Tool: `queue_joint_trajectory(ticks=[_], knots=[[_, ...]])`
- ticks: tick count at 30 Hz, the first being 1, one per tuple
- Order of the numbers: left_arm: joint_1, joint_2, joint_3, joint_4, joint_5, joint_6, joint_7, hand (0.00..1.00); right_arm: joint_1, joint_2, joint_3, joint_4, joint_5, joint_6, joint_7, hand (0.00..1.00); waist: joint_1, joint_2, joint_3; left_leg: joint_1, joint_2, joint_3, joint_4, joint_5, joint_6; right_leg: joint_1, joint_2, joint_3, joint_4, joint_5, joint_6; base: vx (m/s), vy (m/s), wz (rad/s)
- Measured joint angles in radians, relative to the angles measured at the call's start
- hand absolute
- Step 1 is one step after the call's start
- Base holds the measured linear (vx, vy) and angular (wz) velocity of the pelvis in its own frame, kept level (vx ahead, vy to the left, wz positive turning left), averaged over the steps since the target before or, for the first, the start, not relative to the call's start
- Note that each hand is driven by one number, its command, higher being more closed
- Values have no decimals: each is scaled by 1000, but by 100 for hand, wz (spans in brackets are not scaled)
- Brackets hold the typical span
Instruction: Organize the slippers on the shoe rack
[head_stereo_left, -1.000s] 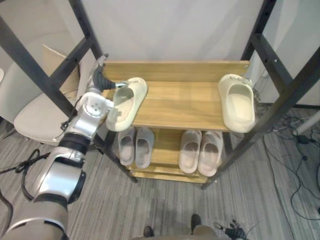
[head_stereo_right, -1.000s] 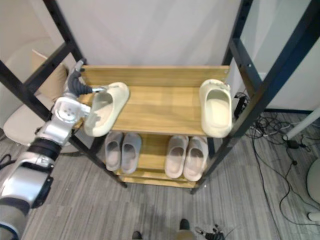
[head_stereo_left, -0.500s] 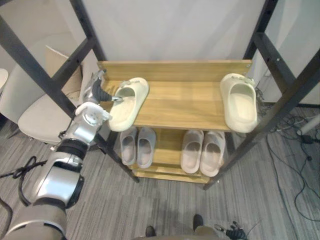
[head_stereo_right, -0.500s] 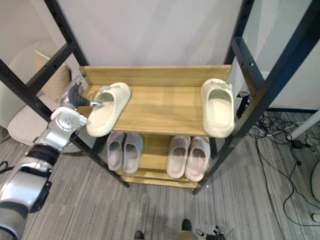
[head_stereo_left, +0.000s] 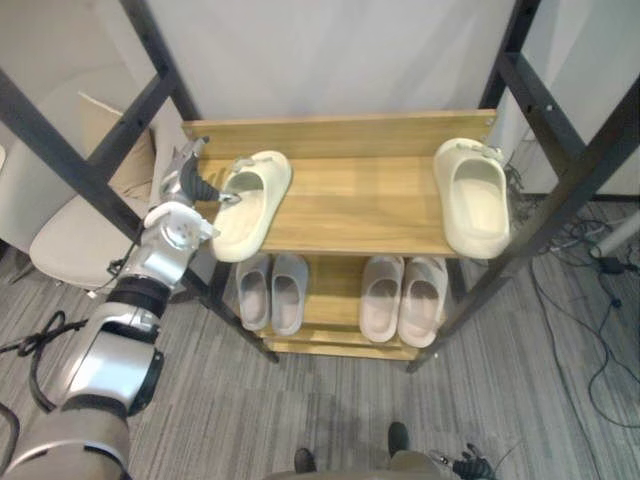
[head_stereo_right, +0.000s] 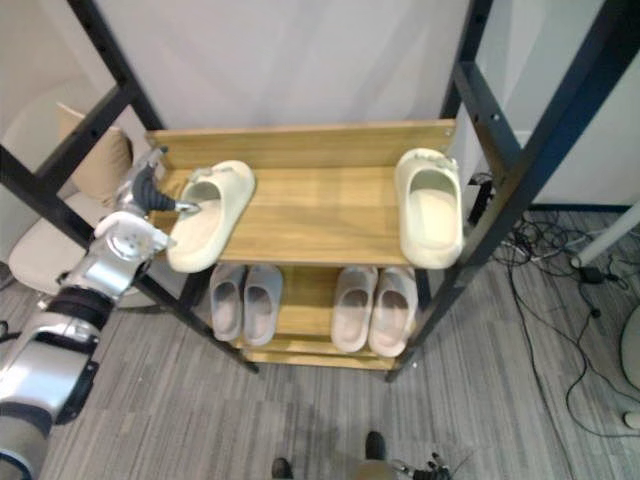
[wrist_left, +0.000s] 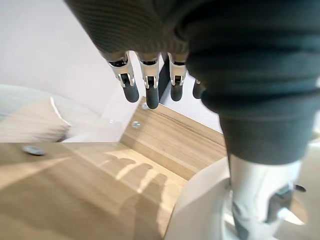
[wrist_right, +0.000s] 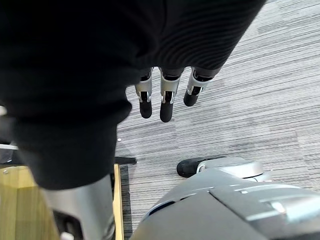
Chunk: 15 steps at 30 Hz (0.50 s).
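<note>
Cream slipper (head_stereo_left: 250, 205) lying askew at the left of the top shelf of the shoe rack (head_stereo_left: 350, 130), near end past the edge; its mate (head_stereo_left: 475, 205) well apart at the right, likewise overhanging. Left hand (head_stereo_left: 190, 187) released, fingers straight, thumb against the left slipper; right hand (wrist_right: 167, 102) slack above the floor. Grey pairs (head_stereo_left: 273, 292) below look aligned; bringing the cream two together appears to remain.

- The left arm (head_stereo_left: 118, 352) is shiny silver-grey, built from fat round pieces with black rings between them.
- The left hand (head_stereo_left: 190, 185) wears a dark ribbed cover (wrist_left: 250, 75).
- Its fingers (wrist_left: 149, 86) are silver with dark tips.
- The right hand (wrist_right: 150, 45) looks the same: black ribs and silver fingers.
</note>
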Motion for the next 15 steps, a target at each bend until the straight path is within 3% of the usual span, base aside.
queue_joint_trajectory(ticks=[10, 11, 15], knots=[[-47, -1, -29, 18, -30, 0, -8, 0, -7, 0, 0, -9, 0, 6, 0, 0, -21, 7, 8, 0, -1, 18, -6, 0, 0, 0, 5, 17, -32, 21, 0, 4, -5, -7], [-53, -1, -35, 19, -30, 0, -9, 100, -7, 0, 0, -10, -1, 7, 0, 0, -21, 7, 9, 0, 0, 18, -6, 0, 0, 0, 6, 17, -32, 21, -1, 0, 0, 0], [-67, -4, -51, 20, -29, 0, -18, 100, -7, 0, 0, -13, 0, 8, 1, 0, -24, 8, 10, 0, 0, 19, -6, 0, 0, 0, 6, 19, -33, 22, -1, 0, 0, 0]])
